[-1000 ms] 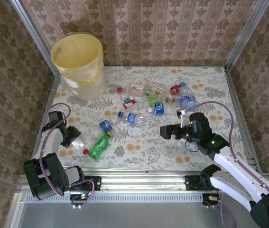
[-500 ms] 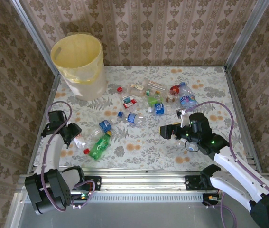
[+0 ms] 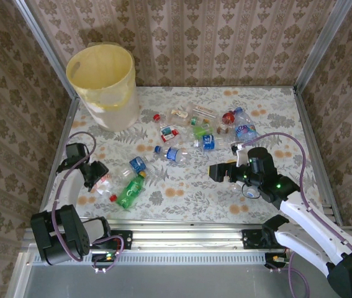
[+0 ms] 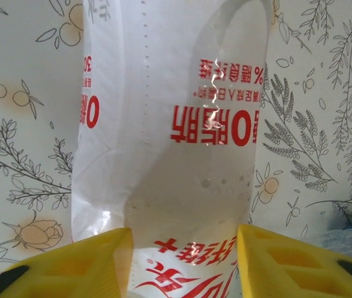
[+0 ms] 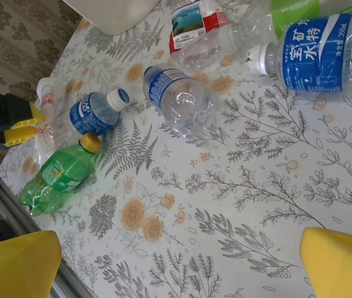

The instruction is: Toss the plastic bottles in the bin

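Top external: since a second ago the left arm has shifted its elbow and wrist a little. Its left gripper [image 3: 94, 174] stays low near the left table edge, at the clear bottle [image 3: 104, 182] lying there. The right arm has not moved, and the scattered bottles lie as before. The bin [image 3: 111, 113] stands in the far left corner, close to the wall [image 3: 14, 118]. Most plastic bottles [image 3: 200, 131] cluster mid-table toward the far side. A green bottle [image 3: 130, 191] lies just beside the clear one. The table [image 3: 182, 194] is bare along the near strip between the green bottle and the right gripper [image 3: 221, 172].

Left wrist: the left gripper [image 4: 182, 248] has its yellow fingers [image 4: 70, 267] part open and opening at the clear bottle [image 4: 176, 124] with its white, red-lettered label, not yet clasping it. Bare tablecloth lies on either side.

Right wrist: the right gripper [image 5: 176, 264] is spread wide with nothing between its fingers. Open cloth lies ahead of it. Beyond are the green bottle [image 5: 56, 179], a blue-labelled bottle [image 5: 94, 112] and a clear blue-banded bottle [image 5: 179, 94].
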You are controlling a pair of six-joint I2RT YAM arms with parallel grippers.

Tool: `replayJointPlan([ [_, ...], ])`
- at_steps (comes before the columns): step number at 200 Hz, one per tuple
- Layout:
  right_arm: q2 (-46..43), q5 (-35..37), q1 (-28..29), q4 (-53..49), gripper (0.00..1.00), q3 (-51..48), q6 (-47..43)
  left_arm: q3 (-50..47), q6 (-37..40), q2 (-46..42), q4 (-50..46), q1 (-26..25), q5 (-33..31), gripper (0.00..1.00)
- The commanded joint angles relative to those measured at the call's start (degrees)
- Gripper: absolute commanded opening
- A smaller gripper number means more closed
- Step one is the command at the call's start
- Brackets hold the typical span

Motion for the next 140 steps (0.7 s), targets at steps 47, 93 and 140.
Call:
replayJointPlan([
  [47, -0.42, 0.24, -0.31, 0.11, 1.00, -1.09, 0.92, -2.13, 0.72, -2.57, -1.37, -0.15, -1.97, 0.77],
  [93, -0.50, 0.24, -0.31, 0.37, 1.00, -1.44, 0.92, -3.56, 0.67, 0.10, 0.37, 1.58, -1.14, 0.77],
  [140, -0.10, 0.31, -0.31, 1.17, 1.00, -1.78, 1.06, -5.33, 0.02, 2.48, 2.78, 2.14, -0.82, 0.77],
])
